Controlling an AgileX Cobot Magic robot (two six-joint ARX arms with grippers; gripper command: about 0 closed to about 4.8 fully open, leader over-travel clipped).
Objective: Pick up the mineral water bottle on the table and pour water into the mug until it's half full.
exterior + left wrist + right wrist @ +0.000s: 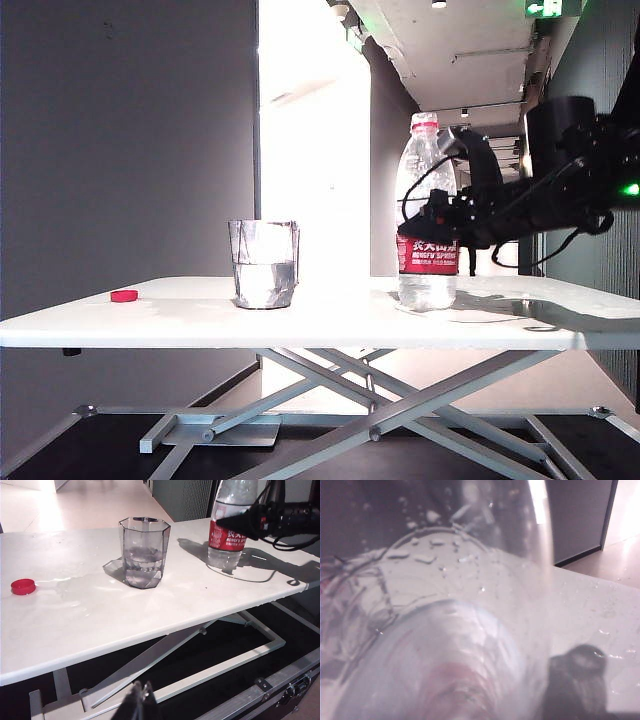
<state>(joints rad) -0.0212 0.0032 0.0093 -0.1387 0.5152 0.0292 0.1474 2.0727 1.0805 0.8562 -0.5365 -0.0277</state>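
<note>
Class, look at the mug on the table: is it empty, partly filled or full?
Partly filled. The mug stands upright on the table, and the water inside reaches roughly halfway up its clear walls.

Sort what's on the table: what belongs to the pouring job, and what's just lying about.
Belongs to the job:
- bottle, upright on the table, right gripper closed around its label
- mug, holding some water

Just lying about:
- red cap, near the table's left edge
- left gripper, low in front of the table, holding nothing
</note>
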